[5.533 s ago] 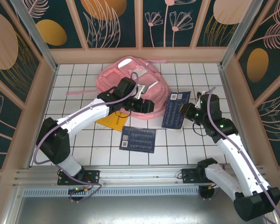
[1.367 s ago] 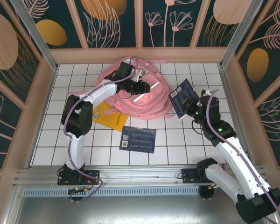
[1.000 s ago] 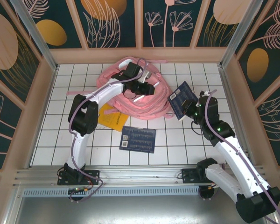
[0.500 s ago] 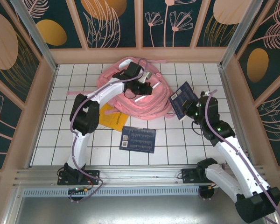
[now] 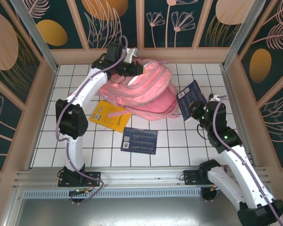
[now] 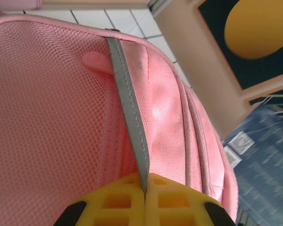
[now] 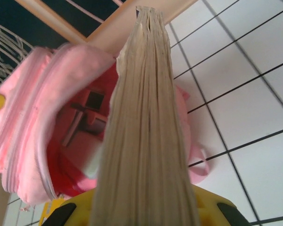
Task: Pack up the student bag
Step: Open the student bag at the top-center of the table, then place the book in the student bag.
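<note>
Left fingers (image 6: 118,202): pressed together, pinching the grey stripe (image 6: 129,117) that runs down the student bag (image 6: 52,117). From above, they (image 5: 133,68) sit at the bag's far edge, close to the far wall.
Right fingers (image 7: 207,207): clamped on the held blue book (image 7: 144,132). My wrist camera sees its pale page edge standing up between them. From above, they (image 5: 195,112) grip the book's near end.
Student bag (image 5: 144,92): at the far middle of the white-tiled worktop (image 5: 179,141). Its far top is raised in my left pinch, and the rest slumps toward the near right.
Bag mouth (image 7: 82,136): seen from my right wrist it gapes open, with a darker pink inside, just beyond the book's edge.
Held blue book (image 5: 189,97): tilted up off the tiles, just right of the bag. I cannot tell whether it touches the fabric.
Yellow book (image 5: 108,115): flat on the worktop, its far corner tucked against the bag's near left side.
Second blue book (image 5: 139,140): flat on the tiles, near of the bag and apart from it.
</note>
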### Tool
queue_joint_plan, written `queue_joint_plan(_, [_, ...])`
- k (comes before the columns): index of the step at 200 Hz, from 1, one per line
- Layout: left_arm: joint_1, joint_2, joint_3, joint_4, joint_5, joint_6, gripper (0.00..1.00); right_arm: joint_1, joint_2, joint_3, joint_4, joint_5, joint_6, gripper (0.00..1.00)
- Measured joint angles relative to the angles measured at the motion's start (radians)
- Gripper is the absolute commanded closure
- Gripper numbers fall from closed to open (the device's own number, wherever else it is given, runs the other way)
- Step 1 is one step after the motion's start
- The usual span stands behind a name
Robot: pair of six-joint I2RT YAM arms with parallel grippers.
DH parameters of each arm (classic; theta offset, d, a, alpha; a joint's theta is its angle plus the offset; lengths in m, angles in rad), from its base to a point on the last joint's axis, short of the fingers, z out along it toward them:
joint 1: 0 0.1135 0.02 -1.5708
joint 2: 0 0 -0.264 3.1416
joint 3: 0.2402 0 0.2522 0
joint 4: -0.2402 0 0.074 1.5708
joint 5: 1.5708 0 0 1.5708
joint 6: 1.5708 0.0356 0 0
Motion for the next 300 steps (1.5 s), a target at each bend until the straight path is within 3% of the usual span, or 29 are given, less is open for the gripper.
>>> queue_joint_plan(56, [0.058, -0.008, -0.035, 0.102, 0.169, -0.101, 1.00, -0.089, 0.113, -0.134, 0.275, -0.388, 0.160, 1.00])
queue_joint_plan(96, [0.061, -0.008, -0.037, 0.150, 0.230, -0.153, 1.00, -0.090, 0.335, -0.175, 0.600, -0.575, 0.364, 1.00])
queue_joint_plan(135, [0.066, -0.008, -0.037, 0.177, 0.264, -0.186, 1.00, -0.011, 0.592, -0.084, 0.782, -0.605, 0.438, 1.00])
queue_joint_plan(202, [0.076, -0.008, -0.043, 0.224, 0.300, -0.233, 1.00, 0.144, 1.136, 0.373, 0.876, -0.579, 0.429, 0.99])
queue_joint_plan(213, [0.079, -0.008, -0.043, 0.232, 0.305, -0.239, 1.00, 0.155, 1.240, 0.463, 0.874, -0.572, 0.430, 0.92])
queue_joint_plan(240, [0.090, -0.008, -0.047, 0.249, 0.308, -0.251, 1.00, 0.181, 1.453, 0.667, 0.872, -0.545, 0.435, 0.62])
queue_joint_plan(258, [0.097, -0.007, -0.061, 0.277, 0.309, -0.266, 1.00, 0.193, 1.508, 0.758, 0.866, -0.526, 0.421, 0.43])
queue_joint_plan(274, [0.107, -0.007, -0.073, 0.309, 0.318, -0.292, 1.00, 0.201, 1.503, 0.776, 0.866, -0.504, 0.406, 0.19])
queue_joint_plan(300, [0.124, -0.003, -0.076, 0.347, 0.344, -0.326, 1.00, 0.206, 1.435, 0.718, 0.860, -0.472, 0.336, 0.15])
